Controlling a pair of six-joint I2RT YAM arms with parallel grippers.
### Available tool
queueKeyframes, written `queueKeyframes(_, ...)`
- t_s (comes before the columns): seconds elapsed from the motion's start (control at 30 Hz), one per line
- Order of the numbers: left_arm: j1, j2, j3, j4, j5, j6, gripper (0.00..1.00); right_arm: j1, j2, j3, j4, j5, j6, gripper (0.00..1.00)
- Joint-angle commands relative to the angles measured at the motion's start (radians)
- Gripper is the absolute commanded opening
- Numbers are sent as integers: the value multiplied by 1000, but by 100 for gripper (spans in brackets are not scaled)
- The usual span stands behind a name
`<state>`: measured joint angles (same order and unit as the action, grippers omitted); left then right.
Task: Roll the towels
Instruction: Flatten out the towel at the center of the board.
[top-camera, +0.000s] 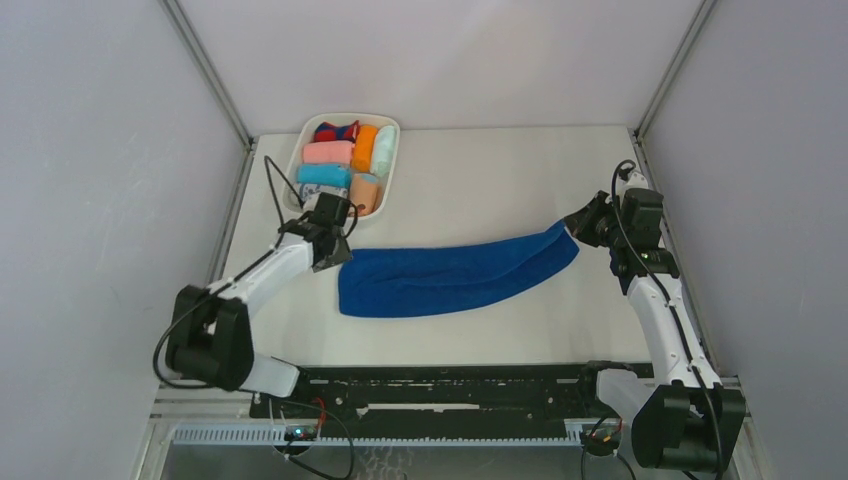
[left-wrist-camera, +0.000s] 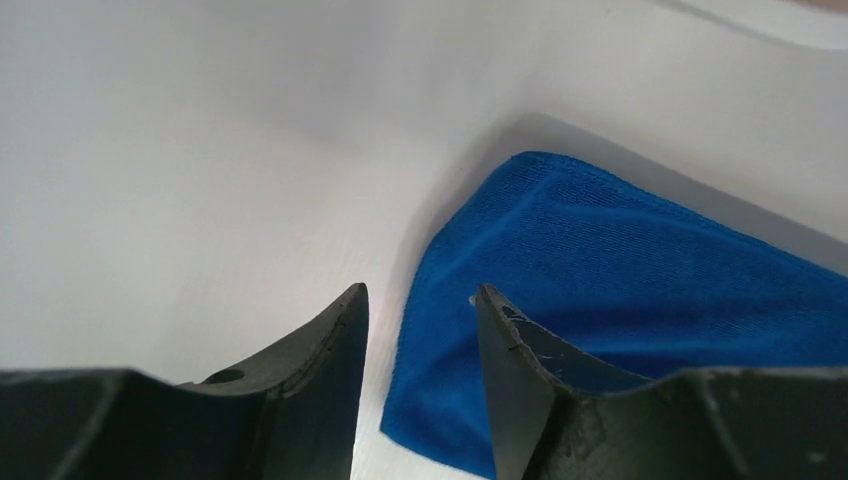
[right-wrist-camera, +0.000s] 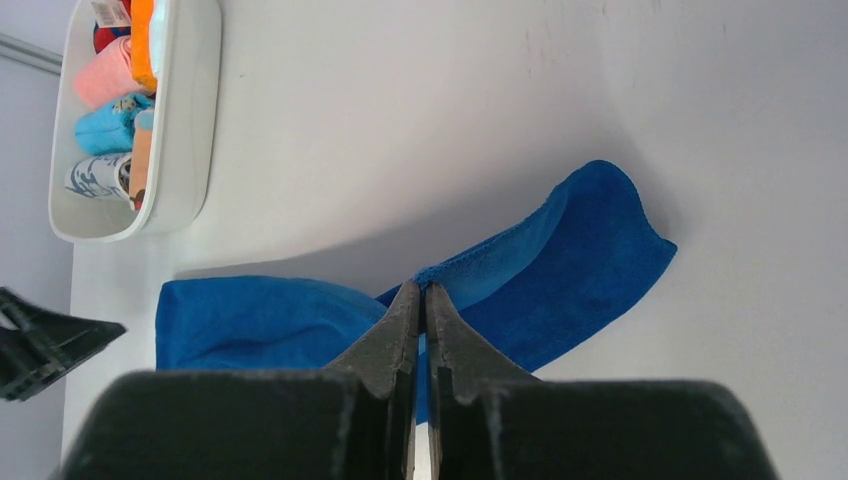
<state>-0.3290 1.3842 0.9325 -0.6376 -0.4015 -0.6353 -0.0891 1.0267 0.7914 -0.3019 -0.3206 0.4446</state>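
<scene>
The right claw (right-wrist-camera: 422, 290) is clenched on the blue towel (top-camera: 450, 278) at its short end farthest from the tray (right-wrist-camera: 195, 100), holding that end well above the surface (top-camera: 480, 180). The left claw (left-wrist-camera: 421, 292) hangs released, jaws apart, over the edge of the opposite end, just in front of the tray. From either claw the towel's long axis runs straight toward the other claw, so I judge a roll must travel along it, and the left claw is nearer the tray-side end.

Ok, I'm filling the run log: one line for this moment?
blue towel: flat, unrolled | right pincer: shut on its right end, lifted | left pincer: open, at left corner
</scene>
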Motion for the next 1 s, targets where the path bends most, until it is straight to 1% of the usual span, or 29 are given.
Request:
queueKeyframes(0.0, 11, 135, 36, 85, 103, 28, 50, 4, -7, 1, 42, -4, -24, 0)
queueKeyframes(0.07, 23, 170, 36, 103, 118, 25, 51, 4, -7, 1, 39, -2, -27, 0)
queueKeyframes(0.23, 80, 195, -5, 166, 197, 14, 50, 2, -4, 0, 39, -2, -27, 0)
queueKeyframes(0.5, 87, 277, 0, 204, 248, 20, 39, 3, -4, 1, 39, -6, -26, 0)
queueKeyframes(0.57, 87, 292, 1, 210, 247, 23, 33, 2, -8, 0, 37, -4, -26, 0)
queueKeyframes(0.67, 86, 278, 9, 187, 228, 35, 7, 3, -12, 0, 37, -7, -26, 0)
queueKeyframes(0.7, 83, 252, 7, 173, 205, 35, 1, 3, -11, 0, 37, -7, -26, 0)
queueKeyframes(0.73, 74, 220, 8, 148, 161, 37, 0, 2, -13, 0, 37, -8, -26, 0)
queueKeyframes(0.8, 36, 139, 29, 63, 20, 39, 0, 2, -14, 1, 37, -10, -24, 0)
queueKeyframes(0.83, 6, 102, 48, 11, -105, 33, 0, 2, -16, 2, 37, -11, -24, 0)
queueKeyframes(0.87, -27, 72, 68, -49, -190, 20, 0, 3, -18, 1, 38, -13, -23, 0)
queueKeyframes(0.93, -89, 31, 99, -158, -323, -26, 1, 2, -23, 0, 36, -12, -22, 0)
queueKeyframes(0.97, -120, 19, 104, -205, -377, -59, 3, 2, -26, 0, 34, -10, -21, 0)
